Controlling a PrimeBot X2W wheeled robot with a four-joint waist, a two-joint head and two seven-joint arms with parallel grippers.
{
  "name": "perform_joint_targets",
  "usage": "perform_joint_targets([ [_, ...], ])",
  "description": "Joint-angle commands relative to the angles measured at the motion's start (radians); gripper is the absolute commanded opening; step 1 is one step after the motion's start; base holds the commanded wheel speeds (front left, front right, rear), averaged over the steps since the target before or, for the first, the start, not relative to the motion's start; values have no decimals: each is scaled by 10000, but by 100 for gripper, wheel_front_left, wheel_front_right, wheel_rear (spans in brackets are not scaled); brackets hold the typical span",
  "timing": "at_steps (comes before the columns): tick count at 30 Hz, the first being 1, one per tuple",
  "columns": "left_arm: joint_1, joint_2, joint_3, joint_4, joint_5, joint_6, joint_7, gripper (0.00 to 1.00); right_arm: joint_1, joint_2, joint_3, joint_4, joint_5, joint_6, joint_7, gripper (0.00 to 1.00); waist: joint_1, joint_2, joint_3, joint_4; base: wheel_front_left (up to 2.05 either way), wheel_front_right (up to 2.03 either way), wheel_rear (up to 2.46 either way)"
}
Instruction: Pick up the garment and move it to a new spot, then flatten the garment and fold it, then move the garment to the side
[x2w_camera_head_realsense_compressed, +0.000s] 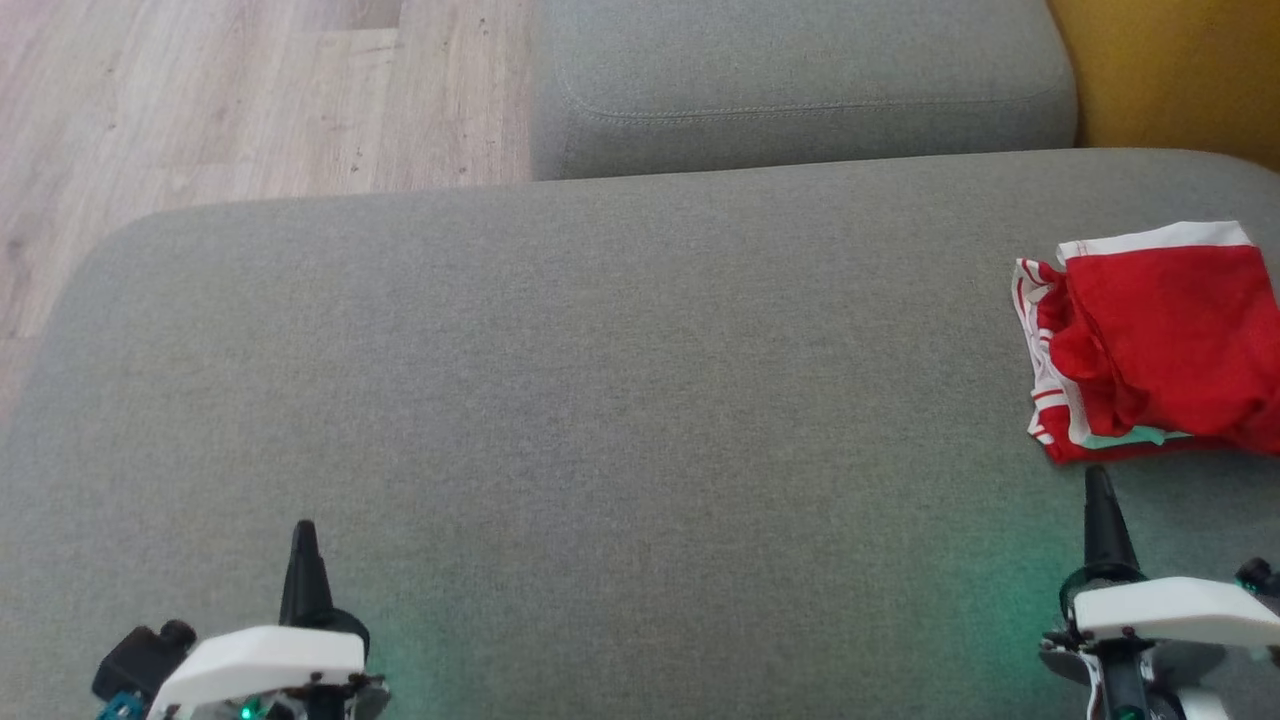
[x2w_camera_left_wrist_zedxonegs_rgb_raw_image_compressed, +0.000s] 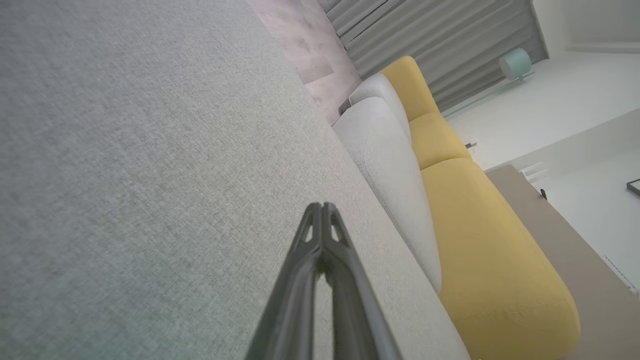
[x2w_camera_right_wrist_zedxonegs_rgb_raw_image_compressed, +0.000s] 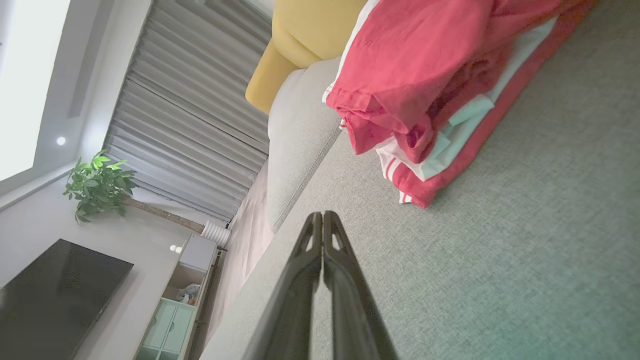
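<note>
**Soft red garment at the right edge, both grippers closed and empty**

The garment (x2w_camera_head_realsense_compressed: 1160, 340) lies on the grey seat cushion (x2w_camera_head_realsense_compressed: 600, 400), far over on the robot's right, and the edge of the head view cuts off part of it. It is red cloth with a white band along its far edge and white stripes down its left side. What kind of garment it is I cannot tell. It sits in several loose layers, rumpled on top, with a pale mint strip showing between the layers at the near edge.

The right gripper (x2w_camera_head_realsense_compressed: 1098, 485) hovers just beside that near edge. Its fingers are pressed together and hold nothing, and its tip points at the cloth without touching it. The left gripper (x2w_camera_head_realsense_compressed: 303, 540) is well apart at the lower left, over bare cushion, also closed and empty.

Judging by the folds, the cloth is thin, light and limp. There is no weight to speak of and nothing to break. It will probably sag and unfold from any single point that lifts it, and the layers may slide over one another. A pinch on the top layer alone would likely peel it off and leave the rest behind.

The better hold looks to be the near-left corner, where the striped edges stack up, taking all the layers between the fingers. For spreading it flat, two corners of the white band would serve, one per gripper. The woven cushion looks grippy, so dragging could bunch the cloth. The fingers would first have to open and slide in low under the edge.
</note>
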Motion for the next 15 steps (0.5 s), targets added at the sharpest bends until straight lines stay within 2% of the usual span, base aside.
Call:
perform_joint_targets([
  [1,-561,42,365,-386,-309,-85,108,0,-531,-51,65,-390,386,-6,105,0,0,0,5,-8,0,0,0],
  [15,-663,50,739,-521,-1704,-193,519,0,-701,-57,-78,-469,1976,-7,509,0,0,0,42,-67,0,0,0],
])
